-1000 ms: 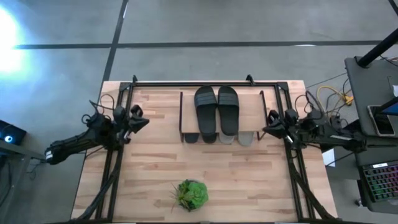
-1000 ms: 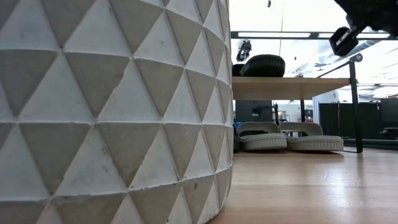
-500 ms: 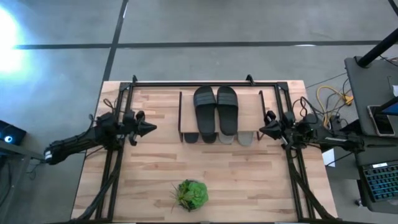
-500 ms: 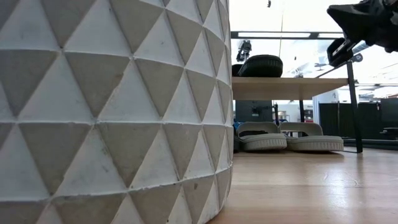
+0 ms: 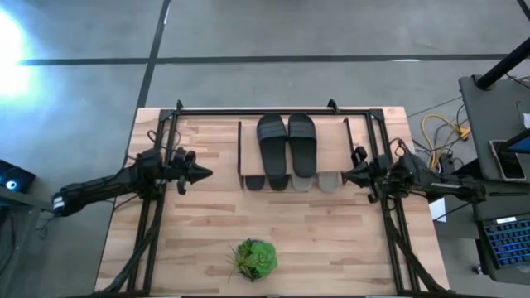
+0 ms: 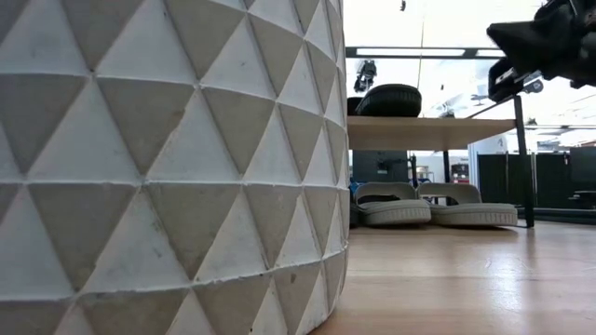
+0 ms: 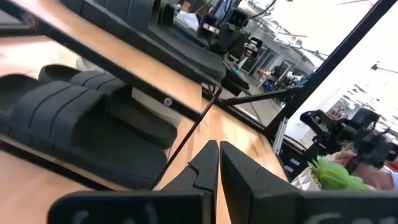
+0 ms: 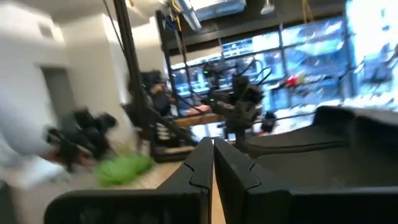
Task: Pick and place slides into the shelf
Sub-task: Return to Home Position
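Two black slides (image 5: 273, 147) top the shelf (image 5: 333, 142). The left gripper (image 5: 201, 174) and right gripper (image 5: 347, 175) flank it, fingers pressed together.

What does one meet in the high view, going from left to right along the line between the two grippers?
The left gripper → first black slide on the shelf → second black slide → right gripper.

The place is a robotics lab or workshop. A wooden table (image 5: 215, 232) ringed by a black metal frame (image 5: 273, 110) stands on a grey concrete floor (image 5: 273, 33). At the right edge are a desk (image 5: 484, 124), a backlit keyboard (image 5: 507, 244) and loose yellow cables (image 5: 439, 128). Strip lights (image 6: 428, 53) cross the low view's upper right.
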Robot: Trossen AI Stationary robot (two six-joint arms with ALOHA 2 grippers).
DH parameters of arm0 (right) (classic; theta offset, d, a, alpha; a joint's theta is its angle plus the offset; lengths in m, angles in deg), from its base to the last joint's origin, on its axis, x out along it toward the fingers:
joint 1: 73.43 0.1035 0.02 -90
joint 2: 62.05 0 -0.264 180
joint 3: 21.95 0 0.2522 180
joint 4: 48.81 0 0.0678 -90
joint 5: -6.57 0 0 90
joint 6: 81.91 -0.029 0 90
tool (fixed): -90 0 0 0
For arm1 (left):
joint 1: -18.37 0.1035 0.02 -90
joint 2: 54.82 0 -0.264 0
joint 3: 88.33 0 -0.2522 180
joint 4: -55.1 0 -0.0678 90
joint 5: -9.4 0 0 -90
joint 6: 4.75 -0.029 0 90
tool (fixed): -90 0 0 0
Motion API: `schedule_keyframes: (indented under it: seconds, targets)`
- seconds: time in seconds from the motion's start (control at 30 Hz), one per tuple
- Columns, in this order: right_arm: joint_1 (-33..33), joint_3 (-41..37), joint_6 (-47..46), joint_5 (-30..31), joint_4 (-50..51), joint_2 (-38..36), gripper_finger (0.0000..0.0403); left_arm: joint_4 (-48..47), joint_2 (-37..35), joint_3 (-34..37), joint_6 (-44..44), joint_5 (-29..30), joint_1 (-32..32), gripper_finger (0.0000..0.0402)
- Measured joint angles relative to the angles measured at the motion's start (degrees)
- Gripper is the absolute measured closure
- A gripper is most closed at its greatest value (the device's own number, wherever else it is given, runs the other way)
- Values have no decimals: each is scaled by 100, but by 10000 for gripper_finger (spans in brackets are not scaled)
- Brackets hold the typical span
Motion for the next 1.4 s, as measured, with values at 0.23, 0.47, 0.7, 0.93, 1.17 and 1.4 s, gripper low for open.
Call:
schedule_keyframes:
  seconds: [0.23,0.47,0.7,0.93,1.17,1.4]
  targets:
    - [-9,-22,1599,74,-927,10,394,363,228,2,0,-61,0,400]
    - [-9,-22,824,55,-990,70,394,415,207,2,-2,-36,0,400]
    - [-9,-18,-297,33,-1019,92,394,435,226,2,-2,-20,0,400]
    - [-8,-10,-423,32,-1027,90,394,438,230,2,-4,-7,0,400]
    - [-7,-7,-421,31,-1032,88,394,446,218,2,-4,-7,0,400]
    - [-7,-2,-409,31,-1032,87,394,448,211,2,-4,-9,0,400]
